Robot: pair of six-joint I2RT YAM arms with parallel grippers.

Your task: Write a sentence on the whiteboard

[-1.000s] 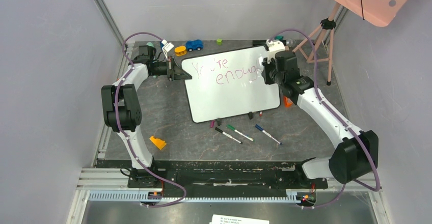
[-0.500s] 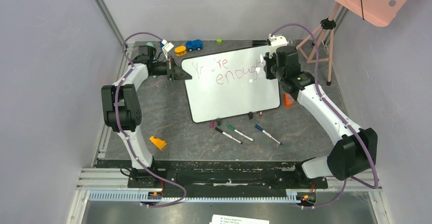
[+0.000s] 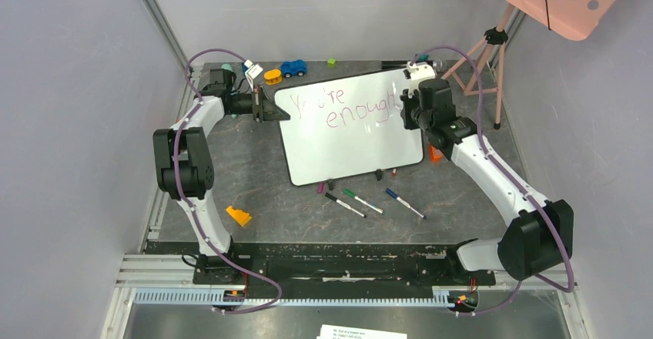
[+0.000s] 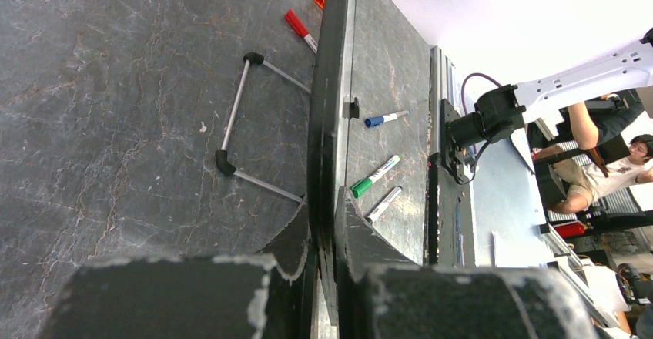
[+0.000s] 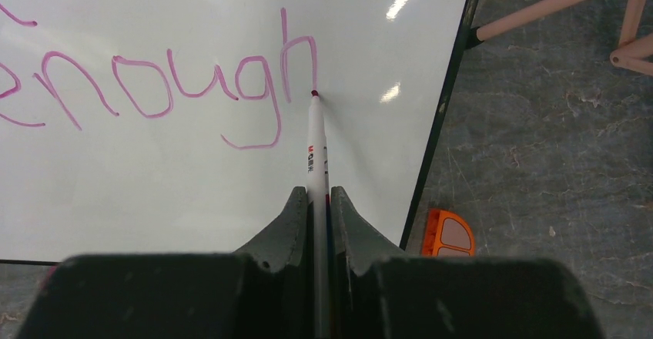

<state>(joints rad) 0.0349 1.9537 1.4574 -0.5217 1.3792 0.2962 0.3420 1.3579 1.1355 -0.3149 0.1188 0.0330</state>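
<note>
Clamping 1 whiteboard (image 3: 348, 145), 1 marker (image 5: 315, 148)

Bright, diffuse overhead light; shadows on the dark grey marbled table (image 3: 254, 177) are soft. Elongated white glare spots lie on the large glossy white black-framed whiteboard (image 5: 154, 177) in the right wrist view. The left wrist view's upper right is overexposed. Close to the lens, the left gripper (image 4: 323, 223) and right gripper (image 5: 317, 200) blur; the thin white marker (image 5: 316, 139) is sharp.
</note>
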